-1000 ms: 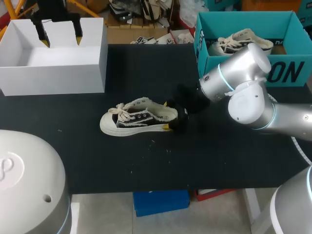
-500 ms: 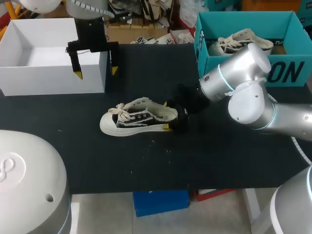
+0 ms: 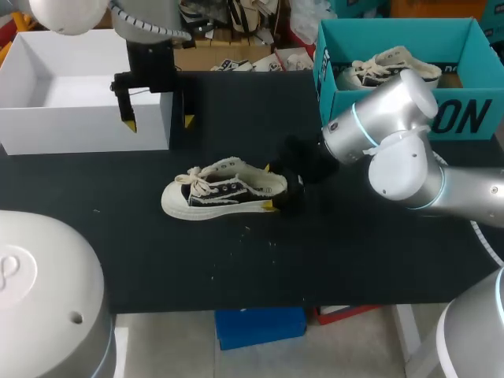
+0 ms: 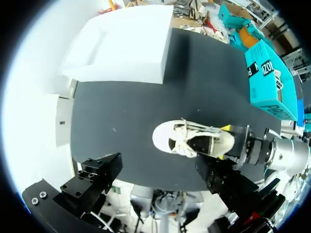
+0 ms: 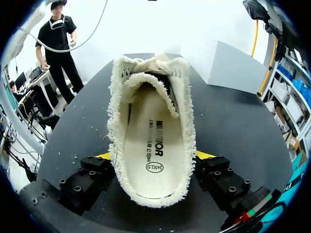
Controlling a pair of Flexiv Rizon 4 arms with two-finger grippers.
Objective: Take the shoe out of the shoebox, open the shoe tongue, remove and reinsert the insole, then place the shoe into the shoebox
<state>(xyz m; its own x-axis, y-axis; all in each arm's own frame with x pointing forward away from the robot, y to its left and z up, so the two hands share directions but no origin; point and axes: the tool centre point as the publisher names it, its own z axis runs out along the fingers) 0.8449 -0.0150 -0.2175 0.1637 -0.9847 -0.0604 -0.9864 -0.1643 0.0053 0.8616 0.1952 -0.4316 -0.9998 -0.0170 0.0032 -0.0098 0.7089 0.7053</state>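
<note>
Black cloth covers the surface [image 3: 236, 260], which carries everything else. At its far left stands the white shoebox [image 3: 87, 118], open at the top with nothing visible inside. At the far right is a teal box [image 3: 394, 31] with a second pale shoe [image 3: 390, 67] lying in it.

My right arm [image 3: 402, 150] comes in low from the right, and its jaws are clenched on the heel of the shoe [image 3: 224, 189], one yellow tip pressed against each side. My left arm [image 3: 150, 55] hangs down at the near right corner of the white shoebox. Its jaws are released, spread wide with nothing between them, and point down well apart from the shoe.

The shoe is a cream sneaker with black sides and a frayed collar. It rests on its sole near the middle of the surface, outside both boxes, toe toward my left. Its laces [image 3: 201, 179] are loosely tied over the tongue. The right wrist view looks into the opening, where the cream insole [image 5: 153, 145] lies flat inside.
</note>
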